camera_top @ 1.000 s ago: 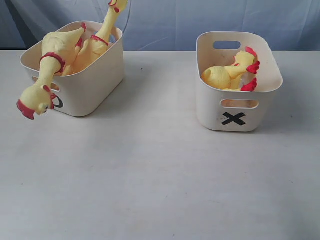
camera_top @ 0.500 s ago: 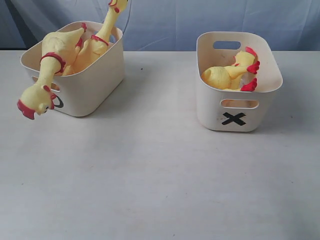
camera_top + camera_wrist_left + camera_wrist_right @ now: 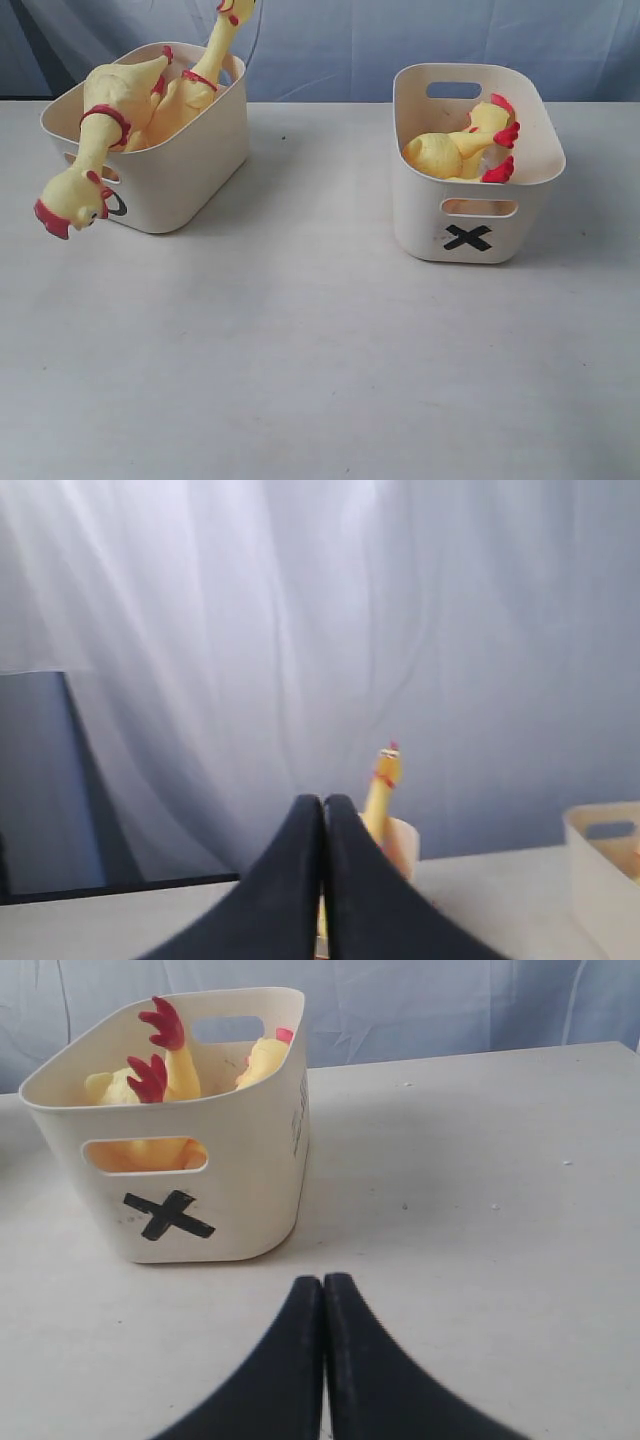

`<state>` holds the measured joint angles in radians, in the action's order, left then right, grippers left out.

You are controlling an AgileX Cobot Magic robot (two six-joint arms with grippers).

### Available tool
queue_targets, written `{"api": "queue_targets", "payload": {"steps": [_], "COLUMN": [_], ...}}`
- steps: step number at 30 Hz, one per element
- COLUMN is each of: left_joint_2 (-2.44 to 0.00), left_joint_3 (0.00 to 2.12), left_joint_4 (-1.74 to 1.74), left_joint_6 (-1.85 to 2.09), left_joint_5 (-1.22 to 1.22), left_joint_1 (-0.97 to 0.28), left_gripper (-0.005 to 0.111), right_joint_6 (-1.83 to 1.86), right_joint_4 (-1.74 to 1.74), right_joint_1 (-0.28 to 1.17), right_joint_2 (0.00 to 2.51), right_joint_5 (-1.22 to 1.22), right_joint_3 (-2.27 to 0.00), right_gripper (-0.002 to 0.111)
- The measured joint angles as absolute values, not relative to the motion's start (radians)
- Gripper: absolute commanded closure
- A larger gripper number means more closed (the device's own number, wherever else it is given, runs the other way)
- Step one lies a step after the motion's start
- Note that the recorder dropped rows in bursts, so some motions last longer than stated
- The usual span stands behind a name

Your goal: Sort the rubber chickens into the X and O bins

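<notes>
The left claw point(image 3: 323, 810) is closed, its two dark fingers pressed together on nothing, and the right claw point(image 3: 323, 1290) is closed and empty too, facing the X bin point(image 3: 420, 215) across the white counter point(image 3: 320, 350). A small rubber chicken point(image 3: 455, 150) lies curled inside that bin, on the right. On the left, the O bin point(image 3: 180, 170) holds two larger ones: a draped chicken point(image 3: 100, 120) whose head hangs outside over the rim, and an upright chicken point(image 3: 195, 90) with its neck pointing up.
</notes>
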<state>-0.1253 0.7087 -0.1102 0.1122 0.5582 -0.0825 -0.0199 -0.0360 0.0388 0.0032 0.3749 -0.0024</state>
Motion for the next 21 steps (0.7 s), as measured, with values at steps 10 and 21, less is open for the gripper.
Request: {"api": "queue_targets", "payload": {"steps": [10, 21], "left_joint_2": [-0.009, -0.005], "left_joint_3": [0.387, 0.054], "left_joint_4": [-0.137, -0.039], "left_joint_6": [0.112, 0.112], "left_joint_5": [0.425, 0.189], "left_joint_1": [0.155, 0.153], "left_gripper": [0.106, 0.106], "right_joint_6": [-0.02, -0.02], "right_joint_4": [-0.036, -0.036], "right_joint_1": [0.039, 0.039], "right_joint_2": [0.003, 0.003], "right_joint_5": [0.375, 0.375], "right_joint_3": [-0.002, -0.002], "right_gripper": [0.108, 0.108]}}
